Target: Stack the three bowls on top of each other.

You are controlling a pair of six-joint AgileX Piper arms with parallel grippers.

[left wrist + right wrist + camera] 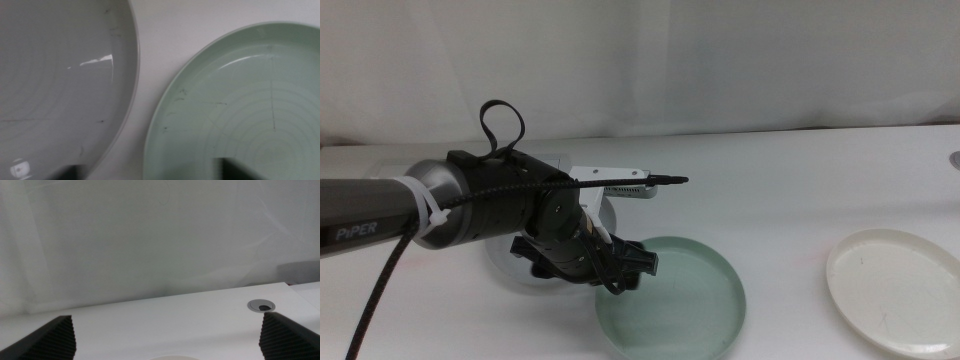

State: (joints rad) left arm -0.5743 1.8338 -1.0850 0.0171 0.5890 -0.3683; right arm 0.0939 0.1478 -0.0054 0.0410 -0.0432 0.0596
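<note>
My left claw point(620, 262) hangs spread over the gap between grey bowl point(55, 85) and mint bowl point(672, 297) on the bench point(790, 180); descending off-line could knock either rim.

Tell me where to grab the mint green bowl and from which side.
Grip the mint green bowl by its low rim nearest the grey bowl, coming down from above. It lies flat and wide, so only the rim fits between jaws. The left gripper hovers right there.
</note>
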